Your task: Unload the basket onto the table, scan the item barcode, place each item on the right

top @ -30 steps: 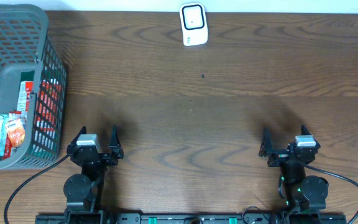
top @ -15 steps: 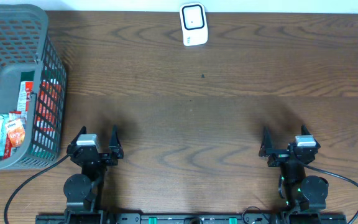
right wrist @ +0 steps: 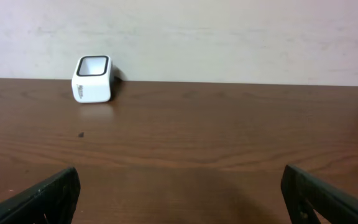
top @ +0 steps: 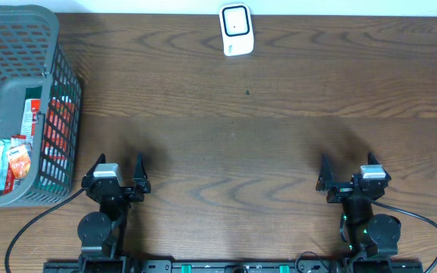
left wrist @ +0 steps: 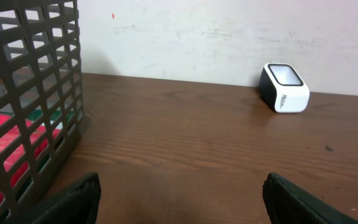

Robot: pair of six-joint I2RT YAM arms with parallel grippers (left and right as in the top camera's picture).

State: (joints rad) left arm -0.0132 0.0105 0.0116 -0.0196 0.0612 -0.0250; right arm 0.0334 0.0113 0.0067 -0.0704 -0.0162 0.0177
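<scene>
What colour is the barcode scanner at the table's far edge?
White scanner with a black-rimmed face, best in left wrist view.

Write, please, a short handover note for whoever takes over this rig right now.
Left claw: open, empty, at the near edge beside the basket.
Right claw: open, empty, at the near right.
Things: packets lie in the basket at the left end of the table; the white scanner stands at the far edge, about mid-table.
Done: nothing; no item is out of the basket.
Left: lift a packet out and show its barcode to the scanner.
</scene>
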